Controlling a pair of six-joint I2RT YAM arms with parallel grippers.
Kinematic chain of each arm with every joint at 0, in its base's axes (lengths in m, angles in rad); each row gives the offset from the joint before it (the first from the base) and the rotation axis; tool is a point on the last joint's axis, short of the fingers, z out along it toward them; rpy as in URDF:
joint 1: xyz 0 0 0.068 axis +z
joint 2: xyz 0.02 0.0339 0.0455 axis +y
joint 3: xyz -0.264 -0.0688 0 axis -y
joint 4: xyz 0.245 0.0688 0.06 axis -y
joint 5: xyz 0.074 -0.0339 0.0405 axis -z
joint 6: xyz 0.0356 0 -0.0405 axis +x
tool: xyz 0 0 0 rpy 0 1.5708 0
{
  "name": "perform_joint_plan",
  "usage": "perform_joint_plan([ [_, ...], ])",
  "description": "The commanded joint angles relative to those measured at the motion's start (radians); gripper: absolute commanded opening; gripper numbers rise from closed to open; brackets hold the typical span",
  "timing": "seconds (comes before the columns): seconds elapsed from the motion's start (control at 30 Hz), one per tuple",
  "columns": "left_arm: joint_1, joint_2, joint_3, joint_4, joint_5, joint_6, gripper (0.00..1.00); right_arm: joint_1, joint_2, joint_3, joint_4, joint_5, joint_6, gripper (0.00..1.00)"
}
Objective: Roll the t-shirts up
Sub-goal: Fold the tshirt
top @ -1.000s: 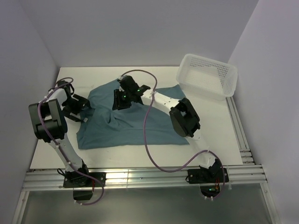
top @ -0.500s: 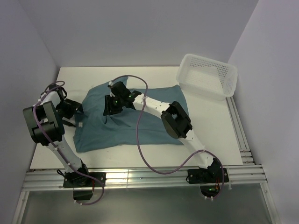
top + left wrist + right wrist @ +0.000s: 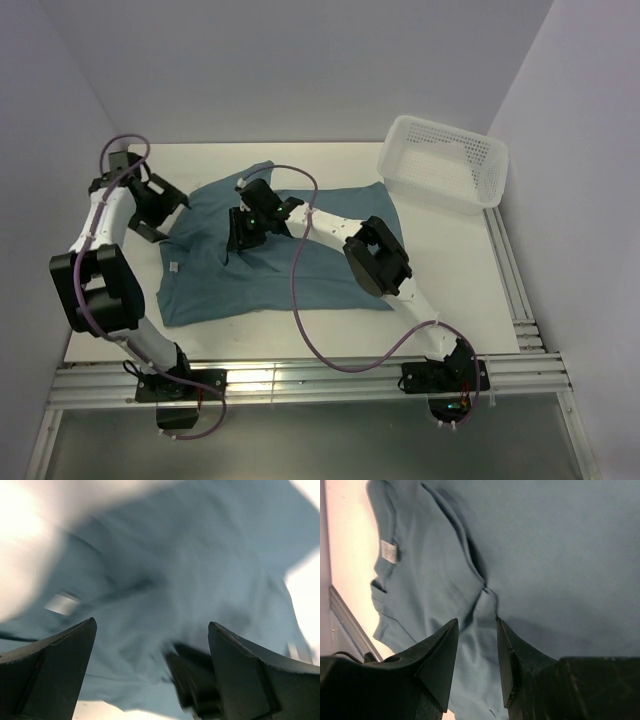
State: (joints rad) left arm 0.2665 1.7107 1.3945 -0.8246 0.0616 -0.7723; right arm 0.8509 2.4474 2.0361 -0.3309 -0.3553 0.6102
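Soft teal cloth, the t-shirt (image 3: 270, 265) lies creased mid-worktop (image 3: 450, 270), long axis left to right. Right pincer (image 3: 476, 625), fingers slightly apart, hovers at a raised fold. Left pincer (image 3: 150, 675) hangs spread wide near the far-left corner.

The 2 arms have white tubular links joined by bulky black joint housings, each bolted on a black base plate, and a thin purple cable loops loosely along each arm. The left gripper (image 3: 160, 207) and right gripper (image 3: 243, 234) are black; a small green light glows on the right wrist. Up close, the fingers (image 3: 437, 662) are matte black, wedge-shaped with flat inner faces.
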Motion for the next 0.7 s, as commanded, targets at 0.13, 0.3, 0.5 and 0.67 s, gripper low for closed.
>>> perform_joint_plan([
  [0.13,-0.136,-0.213,-0.317,0.195,0.221,-0.163,0.99,-0.003,-0.016,-0.049,0.044,-0.008,-0.007,0.42],
  [0.3,-0.133,-0.296,-0.46,0.277,0.193,-0.191,1.0,-0.003,-0.008,-0.05,0.046,-0.011,-0.004,0.38],
  [0.5,-0.096,-0.272,-0.54,0.347,0.225,-0.186,1.0,-0.001,-0.007,-0.056,0.065,-0.025,0.014,0.3],
  [0.67,-0.07,-0.255,-0.601,0.469,0.215,-0.182,1.0,-0.009,-0.002,-0.053,0.087,-0.042,0.045,0.09],
])
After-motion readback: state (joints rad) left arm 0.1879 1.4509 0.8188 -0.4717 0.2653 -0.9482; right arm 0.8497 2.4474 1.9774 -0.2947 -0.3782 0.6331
